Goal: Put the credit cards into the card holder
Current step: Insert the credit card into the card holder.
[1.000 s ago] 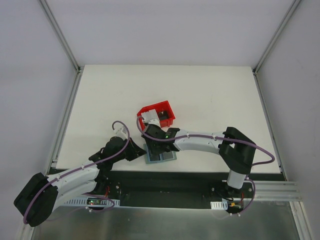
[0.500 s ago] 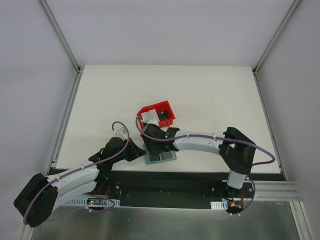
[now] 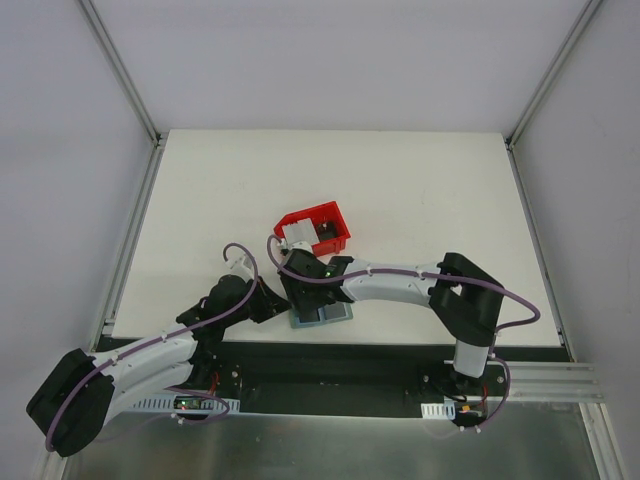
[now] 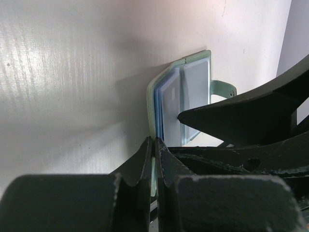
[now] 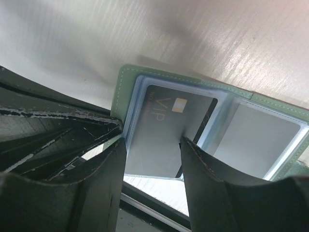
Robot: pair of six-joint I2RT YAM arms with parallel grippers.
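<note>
Two claws meet at the open card holder (image 3: 322, 316) on the surface (image 3: 420, 190). The left claw (image 4: 154, 143) is clenched on the holder's green edge, the pockets stretching ahead of its tips. The right claw (image 5: 152, 145) stands released, fingers apart over a dark credit card (image 5: 164, 113) lying flat against the pocket beneath them. A red bin (image 3: 338, 216) sits just beyond the right claw.

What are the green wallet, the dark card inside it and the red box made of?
The card holder looks like matte leather or imitation leather: stitching runs along its green edge. Its pockets seem clear plastic film. The dark card looks like stiff plastic with printed VIP lettering. The red bin is probably moulded plastic, judging by its even colour.
</note>
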